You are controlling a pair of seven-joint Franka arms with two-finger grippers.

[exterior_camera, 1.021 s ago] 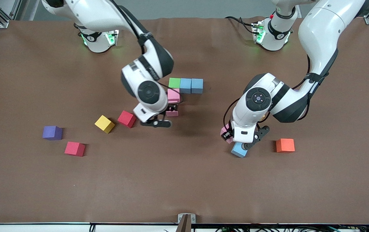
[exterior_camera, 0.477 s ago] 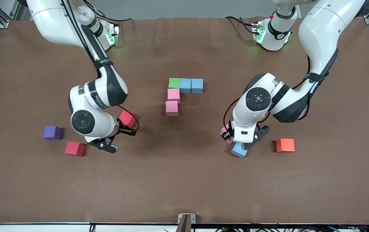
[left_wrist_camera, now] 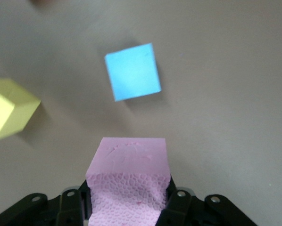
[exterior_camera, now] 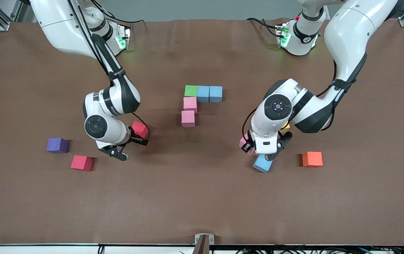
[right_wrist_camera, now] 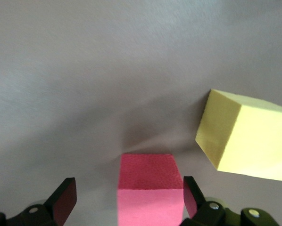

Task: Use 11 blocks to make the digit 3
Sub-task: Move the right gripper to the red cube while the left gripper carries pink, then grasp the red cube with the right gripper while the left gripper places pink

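The left gripper hangs at the end of an arm that drops from its base and bends back toward the table's middle; its fingers are clamped on a pink cube, which it holds over the brown table. The right arm comes down from its base with the wrist turned downward. The right gripper is low over the same table, its fingers spread wide with nothing gripped.

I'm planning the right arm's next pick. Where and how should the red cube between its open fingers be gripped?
Grip the red cube by its two flat side faces, coming straight down from above. The open right gripper already straddles it, and the yellow cube beside it stands apart.
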